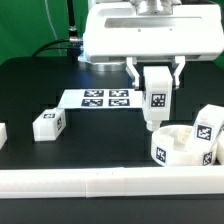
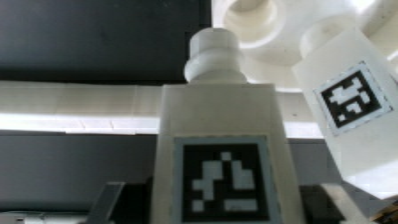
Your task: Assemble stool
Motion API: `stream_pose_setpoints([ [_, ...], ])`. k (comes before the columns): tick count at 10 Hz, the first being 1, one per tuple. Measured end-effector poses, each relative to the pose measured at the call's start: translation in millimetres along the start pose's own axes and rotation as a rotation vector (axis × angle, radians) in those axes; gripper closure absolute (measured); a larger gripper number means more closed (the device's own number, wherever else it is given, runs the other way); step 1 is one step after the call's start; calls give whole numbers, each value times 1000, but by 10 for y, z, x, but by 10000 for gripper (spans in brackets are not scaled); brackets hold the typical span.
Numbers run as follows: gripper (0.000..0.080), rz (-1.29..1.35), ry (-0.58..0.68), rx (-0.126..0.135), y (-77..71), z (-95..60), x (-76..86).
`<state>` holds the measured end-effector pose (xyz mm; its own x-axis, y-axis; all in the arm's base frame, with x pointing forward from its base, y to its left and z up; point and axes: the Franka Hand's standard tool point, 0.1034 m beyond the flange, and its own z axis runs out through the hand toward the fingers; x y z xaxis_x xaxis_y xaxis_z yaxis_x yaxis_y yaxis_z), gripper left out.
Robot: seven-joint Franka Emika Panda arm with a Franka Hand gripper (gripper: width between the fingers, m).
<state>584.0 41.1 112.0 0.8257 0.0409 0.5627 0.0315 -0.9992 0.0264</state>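
Note:
My gripper (image 1: 155, 80) is shut on a white block leg (image 1: 156, 104) with a black-and-white tag, held upright with its peg end down just above the round seat (image 1: 178, 146) at the exterior view's right. In the wrist view the held leg (image 2: 217, 150) fills the middle, its rounded peg pointing at the seat (image 2: 267, 30). Another tagged leg (image 1: 207, 128) stands on the seat's right side; it also shows in the wrist view (image 2: 349, 90). A third leg (image 1: 48, 122) lies on the black table at the left.
The marker board (image 1: 100, 98) lies flat behind the middle of the table. A long white rail (image 1: 90, 180) runs along the front edge. A small white piece (image 1: 3, 131) sits at the far left edge.

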Motion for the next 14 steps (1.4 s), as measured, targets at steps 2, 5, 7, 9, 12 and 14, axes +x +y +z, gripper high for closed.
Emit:
stream_pose_setpoints([
  [2,462,-7,-16,4,-47,58,-108],
  [5,462,-8,-31,15,-150,119,-173],
  [7,462,-23,-30,17,-172,147,-143],
  [9,462,-29,-30,17,-175,166,-134],
  [12,462,-39,-31,18,-175,167,-136],
  [14,462,-46,-34,19,-199,196,-198],
])
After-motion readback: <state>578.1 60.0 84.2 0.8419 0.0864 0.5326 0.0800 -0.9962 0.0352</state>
